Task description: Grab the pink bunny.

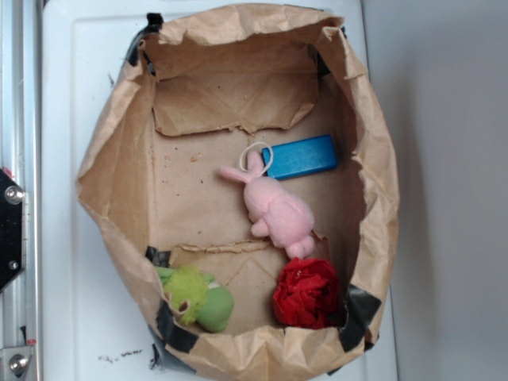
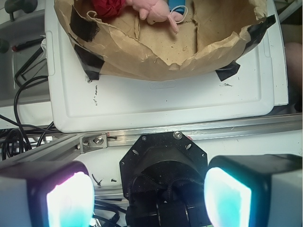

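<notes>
The pink bunny (image 1: pixel 275 208) lies on its side in the middle of a brown paper-lined bin (image 1: pixel 119 159), ears pointing up-left, its white string loop (image 1: pixel 255 155) against a blue block (image 1: pixel 303 156). In the wrist view the bunny (image 2: pixel 154 9) shows only at the top edge, inside the bin. My gripper (image 2: pixel 149 196) is open and empty, its two glowing pads (image 2: pixel 68 201) wide apart at the bottom of the wrist view, well outside the bin and above the robot's black base. The gripper is out of the exterior view.
A lime-green plush toy (image 1: pixel 196 295) lies at the bin's lower left and a ruffled red fabric ball (image 1: pixel 305 292) at the lower right, touching the bunny's rear. The bin sits on a white tray (image 2: pixel 156 104). An aluminium rail (image 2: pixel 199 132) and cables (image 2: pixel 23 118) lie beside it.
</notes>
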{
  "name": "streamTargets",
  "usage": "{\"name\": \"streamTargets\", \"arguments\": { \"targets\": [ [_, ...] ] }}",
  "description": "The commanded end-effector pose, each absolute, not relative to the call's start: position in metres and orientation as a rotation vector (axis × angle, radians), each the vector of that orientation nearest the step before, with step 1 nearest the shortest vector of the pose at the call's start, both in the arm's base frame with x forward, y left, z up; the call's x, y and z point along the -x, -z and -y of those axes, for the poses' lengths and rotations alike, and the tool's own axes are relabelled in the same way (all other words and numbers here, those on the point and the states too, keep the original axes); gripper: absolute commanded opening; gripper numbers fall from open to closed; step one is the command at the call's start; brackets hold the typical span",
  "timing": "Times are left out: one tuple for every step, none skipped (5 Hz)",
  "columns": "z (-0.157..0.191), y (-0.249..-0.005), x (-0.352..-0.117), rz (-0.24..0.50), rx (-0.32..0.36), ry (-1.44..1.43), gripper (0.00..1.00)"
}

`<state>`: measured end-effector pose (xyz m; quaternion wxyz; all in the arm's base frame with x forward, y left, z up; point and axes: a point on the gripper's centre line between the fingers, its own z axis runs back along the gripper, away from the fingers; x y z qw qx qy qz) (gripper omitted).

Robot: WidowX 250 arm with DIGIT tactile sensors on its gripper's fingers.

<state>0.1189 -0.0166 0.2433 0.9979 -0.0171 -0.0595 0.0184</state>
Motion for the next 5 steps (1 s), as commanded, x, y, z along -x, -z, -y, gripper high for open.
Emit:
{"name": "streamTargets", "arguments": {
  "targets": [
    [0.017,-0.243,-0.119,0.119,0.034,-0.037,1.0],
    [0.001,-0.231,-0.156,0.136,0.118,0.1,1.0],
    [-0.007,-0.22,-0.169,0.208,0.21,0.183,1.0],
    [-0.02,-0.207,-0.195,0.285,0.152,0.302,1.0],
    [-0.022,-0.194,-0.237,0.337,0.096,0.264,1.0]
  ]
}}
